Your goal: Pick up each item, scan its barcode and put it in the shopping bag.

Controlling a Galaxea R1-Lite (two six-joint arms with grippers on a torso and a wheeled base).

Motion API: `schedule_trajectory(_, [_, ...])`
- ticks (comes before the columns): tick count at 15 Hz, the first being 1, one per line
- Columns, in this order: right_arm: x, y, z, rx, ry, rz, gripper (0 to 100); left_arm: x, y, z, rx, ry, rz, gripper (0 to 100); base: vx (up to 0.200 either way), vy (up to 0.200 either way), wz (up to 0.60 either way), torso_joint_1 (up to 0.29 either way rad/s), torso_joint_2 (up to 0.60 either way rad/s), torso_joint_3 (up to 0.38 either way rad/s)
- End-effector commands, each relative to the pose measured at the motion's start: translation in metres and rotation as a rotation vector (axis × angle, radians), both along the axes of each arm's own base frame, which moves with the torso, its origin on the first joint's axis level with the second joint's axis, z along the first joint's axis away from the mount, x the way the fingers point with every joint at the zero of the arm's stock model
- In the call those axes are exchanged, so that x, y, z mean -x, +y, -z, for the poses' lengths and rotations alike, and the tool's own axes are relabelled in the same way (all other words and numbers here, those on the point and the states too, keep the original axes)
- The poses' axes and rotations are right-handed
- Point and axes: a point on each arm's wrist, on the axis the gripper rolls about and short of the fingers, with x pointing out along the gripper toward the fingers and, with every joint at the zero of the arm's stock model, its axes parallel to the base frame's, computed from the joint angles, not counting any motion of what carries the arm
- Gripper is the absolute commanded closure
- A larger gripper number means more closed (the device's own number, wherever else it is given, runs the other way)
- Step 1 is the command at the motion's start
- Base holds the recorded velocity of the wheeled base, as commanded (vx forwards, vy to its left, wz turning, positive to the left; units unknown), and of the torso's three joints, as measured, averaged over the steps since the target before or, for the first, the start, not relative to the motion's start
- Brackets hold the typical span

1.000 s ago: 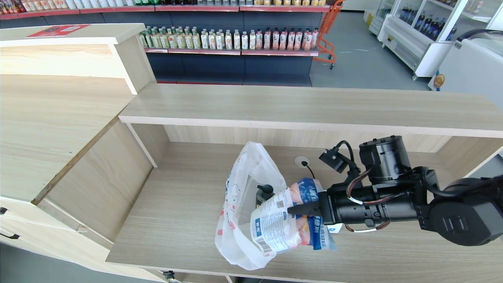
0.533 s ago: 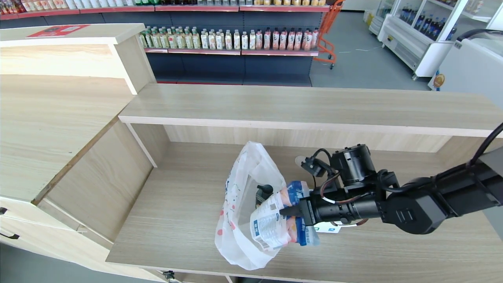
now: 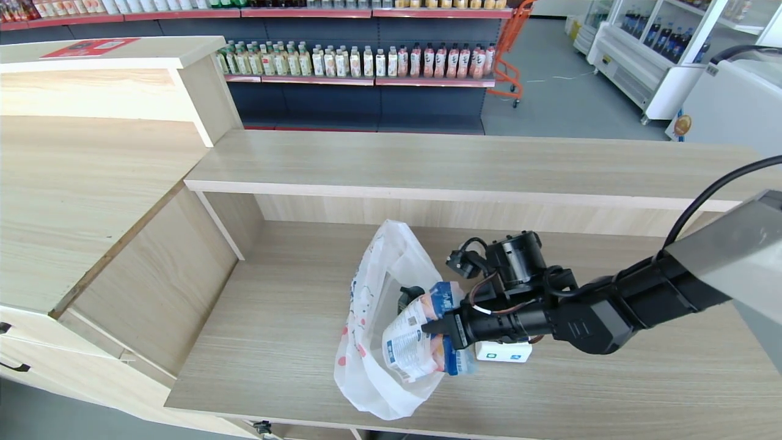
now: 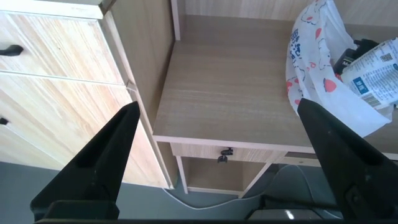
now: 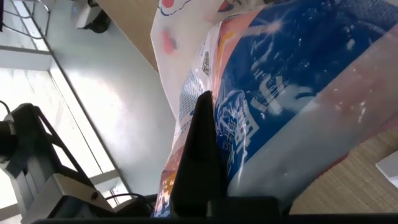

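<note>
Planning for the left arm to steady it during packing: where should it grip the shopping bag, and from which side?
Probably the raised far flap of the shopping bag, pinched from the robot's left: it stands thin and free, while the right gripper, shut on the packet, occupies the mouth's right side.

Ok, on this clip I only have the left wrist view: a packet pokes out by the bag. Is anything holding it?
Observer: Yes, the right gripper has its fingers shut on the snack packet, at the mouth of the shopping bag.
Operator: Anything beside the bag?
Observer: A small white box lies on the counter, under the right arm.
Operator: Where is the grip?
Observer: One finger lies across the packet's blue printed face.
</note>
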Motion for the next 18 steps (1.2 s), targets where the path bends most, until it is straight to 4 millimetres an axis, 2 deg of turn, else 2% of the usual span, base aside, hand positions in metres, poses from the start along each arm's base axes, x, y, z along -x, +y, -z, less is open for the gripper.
schedule_trajectory(1, [-0.007, 0.008, 0.011, 0.029, -0.014, -0.002, 100, 0.000, 0.000, 0.000, 0.001, -0.001, 0.000, 0, 0.000, 0.000, 0.00, 0.000, 0.00, 0.000])
schedule_trajectory(5, [-0.017, 0.020, 0.021, 0.029, -0.048, -0.011, 100, 0.000, 0.000, 0.000, 0.001, -0.001, 0.000, 0, 0.000, 0.000, 0.00, 0.000, 0.00, 0.000])
schedule_trajectory(11, [-0.018, 0.024, 0.025, 0.042, -0.091, -0.053, 100, 0.000, 0.000, 0.000, 0.001, -0.001, 0.000, 0, 0.000, 0.000, 0.00, 0.000, 0.00, 0.000])
schedule_trajectory(12, [-0.018, 0.025, 0.025, 0.036, -0.098, -0.055, 0, 0.000, 0.000, 0.000, 0.001, -0.001, 0.000, 0, 0.000, 0.000, 0.00, 0.000, 0.00, 0.000])
schedule_trajectory(16, [-0.020, 0.027, 0.017, -0.010, -0.104, -0.067, 0, 0.000, 0.000, 0.000, 0.001, -0.001, 0.000, 0, 0.000, 0.000, 0.00, 0.000, 0.00, 0.000])
schedule_trajectory(18, [-0.020, 0.029, 0.006, -0.078, -0.071, -0.071, 0, 0.000, 0.000, 0.000, 0.001, -0.001, 0.000, 0, 0.000, 0.000, 0.00, 0.000, 0.00, 0.000])
